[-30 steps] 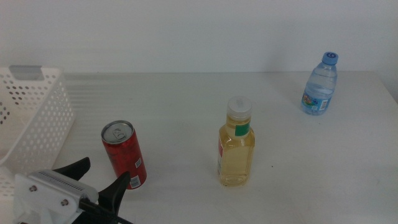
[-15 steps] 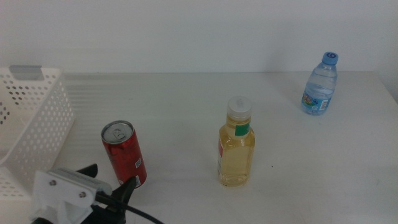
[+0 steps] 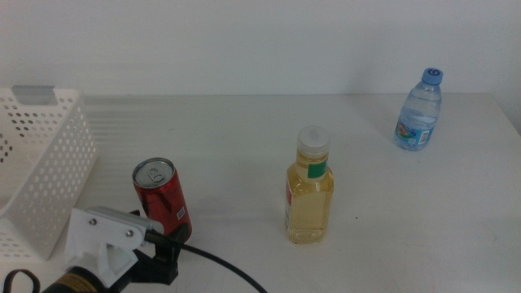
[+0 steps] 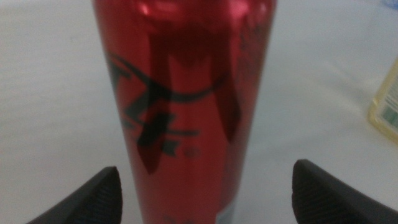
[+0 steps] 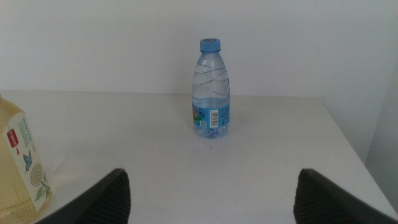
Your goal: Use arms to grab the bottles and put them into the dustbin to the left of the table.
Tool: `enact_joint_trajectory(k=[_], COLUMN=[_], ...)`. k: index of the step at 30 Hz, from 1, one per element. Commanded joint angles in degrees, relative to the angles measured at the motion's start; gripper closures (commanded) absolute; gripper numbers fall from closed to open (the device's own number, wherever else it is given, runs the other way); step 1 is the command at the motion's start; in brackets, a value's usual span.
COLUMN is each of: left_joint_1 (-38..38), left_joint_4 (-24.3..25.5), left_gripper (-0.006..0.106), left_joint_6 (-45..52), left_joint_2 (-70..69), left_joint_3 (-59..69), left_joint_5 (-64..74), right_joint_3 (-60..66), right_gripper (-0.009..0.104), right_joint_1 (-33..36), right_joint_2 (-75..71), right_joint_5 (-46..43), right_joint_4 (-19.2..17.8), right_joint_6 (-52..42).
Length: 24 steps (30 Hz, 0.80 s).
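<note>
Left tool (image 4: 202, 186) released around red can (image 4: 186, 93), right tool (image 5: 211, 190) released, facing water bottle (image 5: 211, 90)

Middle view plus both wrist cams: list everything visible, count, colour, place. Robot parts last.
soda can: 1, red, upright on the front left of the table, between the left gripper's jaws
yellow-liquid bottle: 1, yellow with white cap, upright mid-table
water bottle: 1, clear with blue cap, upright at the far right
dustbin: 1, white perforated basket, left edge
table: 1, white, under everything
left gripper: 1, dark jaws, open around the can
right gripper: 1, dark jaws, open, facing the water bottle from a distance
</note>
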Motion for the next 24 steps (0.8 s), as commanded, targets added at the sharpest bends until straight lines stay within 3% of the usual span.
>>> enact_joint_trajectory(k=[1,12,24], left_joint_1=[1.01,10.05,9.94], left_joint_4=[-0.25,13.24,14.35], left_gripper=[0.01,0.01,0.011], left_joint_6=[-0.85,-4.45,-3.04], left_joint_2=[-1.15,3.46,5.77], left_joint_3=[-1.49,-6.85,-12.61], left_joint_5=[-10.25,-10.33,-10.16], right_joint_3=[-1.39,-1.39,-1.39], right_gripper=[0.022,0.022,0.022], right_joint_1=[-0.37,-0.37,-0.37], right_joint_2=[-1.52,-1.52,-1.52], right_joint_5=[-4.58,-4.58,-4.58], right_joint_4=[-0.54,-0.54,-0.54], right_joint_6=[-0.57,-0.57,-0.57])
